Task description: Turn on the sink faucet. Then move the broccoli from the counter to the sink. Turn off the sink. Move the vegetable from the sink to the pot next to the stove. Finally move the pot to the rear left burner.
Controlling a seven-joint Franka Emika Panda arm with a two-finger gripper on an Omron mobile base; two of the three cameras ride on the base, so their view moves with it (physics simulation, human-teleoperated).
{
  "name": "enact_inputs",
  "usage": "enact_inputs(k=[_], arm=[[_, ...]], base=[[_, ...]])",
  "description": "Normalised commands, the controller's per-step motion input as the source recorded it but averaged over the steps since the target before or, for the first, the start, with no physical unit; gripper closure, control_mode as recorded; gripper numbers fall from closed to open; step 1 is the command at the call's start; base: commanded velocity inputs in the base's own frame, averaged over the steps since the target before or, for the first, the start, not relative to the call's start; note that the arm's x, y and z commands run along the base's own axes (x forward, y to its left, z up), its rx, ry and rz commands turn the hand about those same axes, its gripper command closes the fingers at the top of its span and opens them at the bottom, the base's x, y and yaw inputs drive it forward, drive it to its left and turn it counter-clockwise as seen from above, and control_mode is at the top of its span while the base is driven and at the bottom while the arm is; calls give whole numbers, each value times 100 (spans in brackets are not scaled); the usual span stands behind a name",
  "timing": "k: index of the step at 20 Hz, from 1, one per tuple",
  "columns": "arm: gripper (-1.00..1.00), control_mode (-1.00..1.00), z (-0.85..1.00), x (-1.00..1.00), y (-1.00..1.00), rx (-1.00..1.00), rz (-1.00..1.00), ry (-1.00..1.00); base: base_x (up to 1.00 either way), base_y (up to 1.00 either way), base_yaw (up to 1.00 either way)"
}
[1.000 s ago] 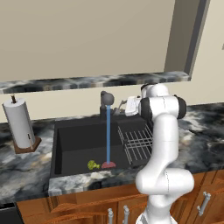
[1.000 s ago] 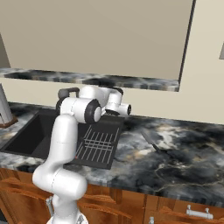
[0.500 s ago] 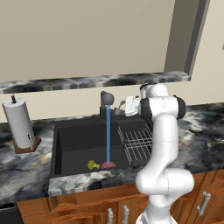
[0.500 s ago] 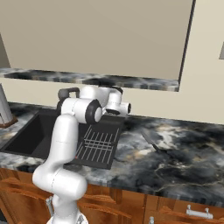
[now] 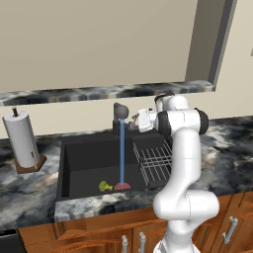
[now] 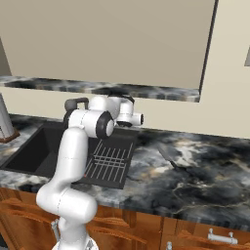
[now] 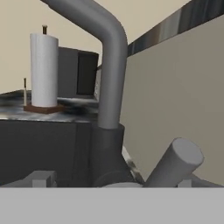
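Note:
Water runs in a blue stream (image 5: 122, 153) from the dark faucet (image 5: 120, 110) into the black sink (image 5: 84, 158). The small green-yellow broccoli (image 5: 105, 186) lies on the basin floor, just left of where the stream lands. My gripper (image 5: 135, 119) hovers open at the right of the faucet, level with its base. In the hand view the grey spout (image 7: 110, 65) rises straight ahead. The faucet's lever handle (image 7: 175, 162) slants up on the right, between my spread fingertips (image 7: 41, 177) and touching the right one.
A wire dish rack (image 5: 154, 162) fills the right part of the sink, under my arm. A paper towel roll (image 5: 21, 141) stands on the counter to the left. A ledge and wall run close behind the faucet. Marble counter (image 6: 195, 171) stretches to the right.

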Motion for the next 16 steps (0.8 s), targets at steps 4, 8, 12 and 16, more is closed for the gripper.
enact_inputs(k=[4,8,12,16], arm=[[-100,-100,1,-9,40,0,2,0],[-100,-100,0,-8,44,0,1,0],[-100,-100,1,-9,47,0,0,0],[-100,-100,6,-9,50,0,0,0]], base=[[0,0,0],[0,0,0],[0,0,0],[0,0,0]])
